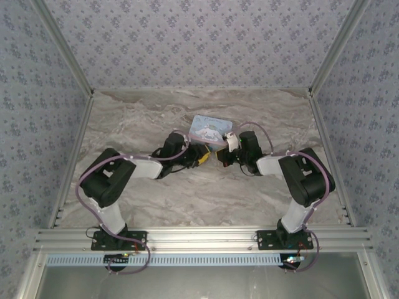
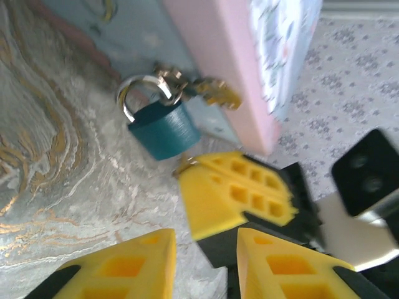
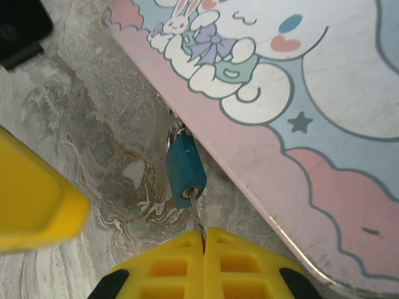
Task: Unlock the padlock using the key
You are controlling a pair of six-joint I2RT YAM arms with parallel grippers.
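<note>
The small teal padlock (image 3: 186,165) hangs above the marble table at the tin's front side, its silver shackle (image 2: 140,93) hooked through the tin's clasp. A thin silver key (image 3: 197,215) is in the keyhole at the bottom of the padlock. My right gripper (image 3: 204,240) is shut on the key's head, close behind the lock. In the left wrist view the padlock (image 2: 165,131) sits ahead of my left gripper (image 2: 206,255), which is open with nothing between its yellow fingers. From above, both grippers meet just in front of the tin (image 1: 212,129), left gripper (image 1: 201,156) beside right gripper (image 1: 219,157).
The light-blue tin (image 3: 312,93) with a cartoon rabbit lies flat right behind the padlock. Patterned walls enclose the marble table (image 1: 156,199) on three sides. My left finger (image 3: 31,199) sits close to the left of the padlock.
</note>
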